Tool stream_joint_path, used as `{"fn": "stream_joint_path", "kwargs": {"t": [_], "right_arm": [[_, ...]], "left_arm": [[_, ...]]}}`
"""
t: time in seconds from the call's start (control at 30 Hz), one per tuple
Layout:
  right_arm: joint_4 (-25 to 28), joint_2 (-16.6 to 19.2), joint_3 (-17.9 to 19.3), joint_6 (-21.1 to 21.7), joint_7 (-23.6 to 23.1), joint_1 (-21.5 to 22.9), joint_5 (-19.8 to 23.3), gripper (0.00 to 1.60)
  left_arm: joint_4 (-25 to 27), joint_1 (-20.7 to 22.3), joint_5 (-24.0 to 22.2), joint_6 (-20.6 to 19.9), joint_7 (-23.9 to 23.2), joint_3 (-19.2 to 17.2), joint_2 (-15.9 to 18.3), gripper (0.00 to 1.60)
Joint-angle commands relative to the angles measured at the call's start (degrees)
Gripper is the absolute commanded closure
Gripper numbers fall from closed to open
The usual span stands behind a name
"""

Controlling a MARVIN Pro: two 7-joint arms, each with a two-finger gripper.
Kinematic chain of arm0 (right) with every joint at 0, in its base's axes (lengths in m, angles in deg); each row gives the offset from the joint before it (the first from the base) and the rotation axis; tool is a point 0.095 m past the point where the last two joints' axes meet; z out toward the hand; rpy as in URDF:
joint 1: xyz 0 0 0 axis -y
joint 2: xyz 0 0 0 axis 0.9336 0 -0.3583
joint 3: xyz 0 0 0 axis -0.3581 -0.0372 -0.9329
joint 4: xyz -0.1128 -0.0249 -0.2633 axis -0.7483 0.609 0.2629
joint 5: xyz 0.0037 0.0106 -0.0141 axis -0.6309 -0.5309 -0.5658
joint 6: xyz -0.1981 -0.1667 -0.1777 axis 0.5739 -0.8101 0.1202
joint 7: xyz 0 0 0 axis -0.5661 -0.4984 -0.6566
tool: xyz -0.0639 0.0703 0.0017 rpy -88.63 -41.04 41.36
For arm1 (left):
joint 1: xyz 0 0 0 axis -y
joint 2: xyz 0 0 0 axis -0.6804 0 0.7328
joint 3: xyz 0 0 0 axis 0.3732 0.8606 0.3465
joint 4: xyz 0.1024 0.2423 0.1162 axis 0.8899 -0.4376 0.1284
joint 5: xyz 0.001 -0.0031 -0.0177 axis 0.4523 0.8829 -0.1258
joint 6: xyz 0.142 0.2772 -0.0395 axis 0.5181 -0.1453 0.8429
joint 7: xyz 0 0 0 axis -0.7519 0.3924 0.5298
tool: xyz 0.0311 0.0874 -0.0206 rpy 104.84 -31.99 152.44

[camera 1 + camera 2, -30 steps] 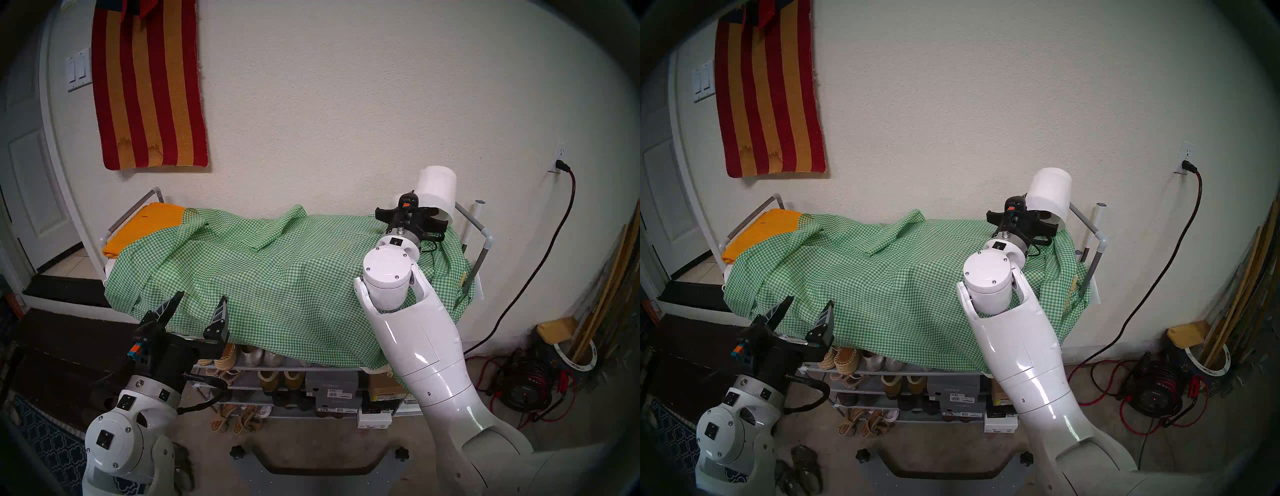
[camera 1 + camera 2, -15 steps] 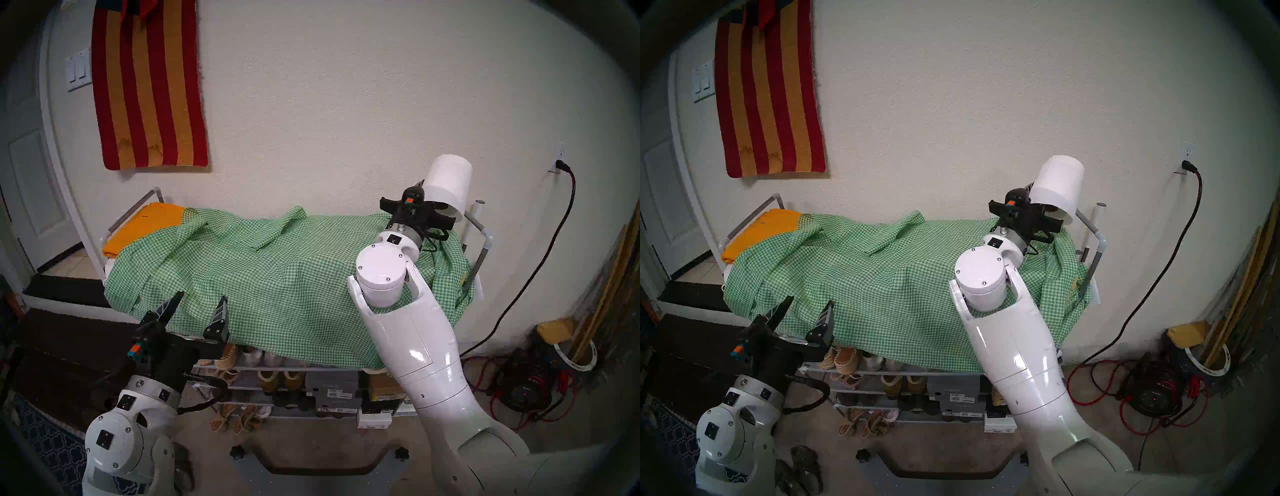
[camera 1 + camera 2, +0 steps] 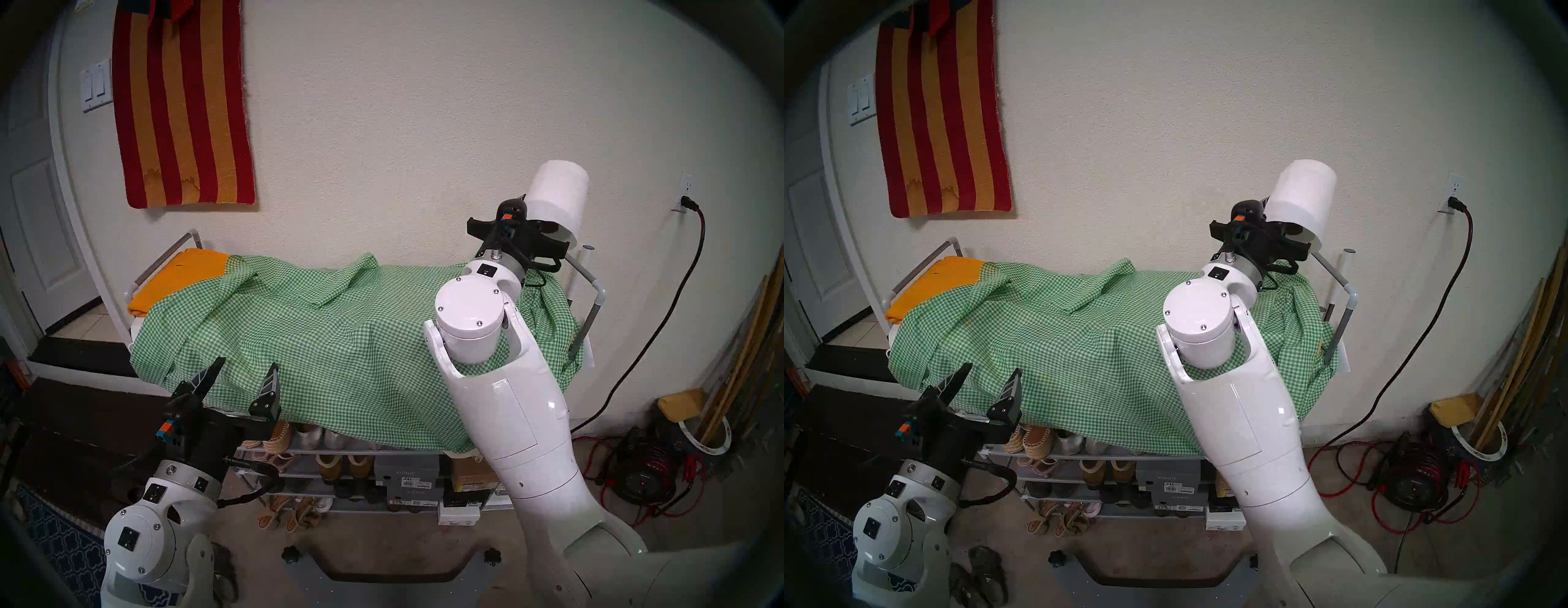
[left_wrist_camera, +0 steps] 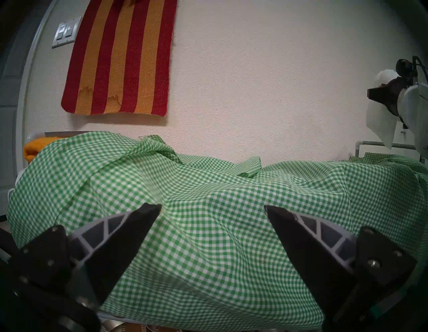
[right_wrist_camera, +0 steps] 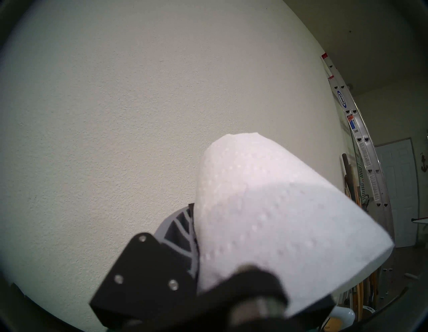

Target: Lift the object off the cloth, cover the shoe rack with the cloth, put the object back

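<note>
Wall bkgd, rack (image 3: 599,297) holding shoes (image 3: 292,437), boxes (image 3: 405,469)

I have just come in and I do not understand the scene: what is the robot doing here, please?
The right gripper is shut on a white roll of tissue paper and holds it in the air above the right end of the shoe rack. The green-and-white gingham cloth lies rumpled over the rack's top. The left gripper is open near the cloth's front edge, holding nothing.
</note>
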Motion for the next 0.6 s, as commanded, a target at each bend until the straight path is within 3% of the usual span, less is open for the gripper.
{"fn": "stream_joint_path", "kwargs": {"t": [0.0, 0.17, 0.57], "right_arm": [[3.59, 0.34, -0.33, 2.14, -0.49, 0.48, -0.74, 1.60], [5.86, -0.41, 1.67, 8.11, -2.25, 1.11, 0.66, 1.60], [11.12, 2.11, 5.50, 13.83, -4.58, 2.37, 0.86, 1.60]], "left_arm": [[0.08, 0.05, -0.09, -0.12, -0.11, 0.01, 0.09, 0.00], [0.08, 0.05, -0.09, -0.12, -0.11, 0.01, 0.09, 0.00], [0.08, 0.05, -0.08, -0.11, -0.10, 0.01, 0.08, 0.00]]}}
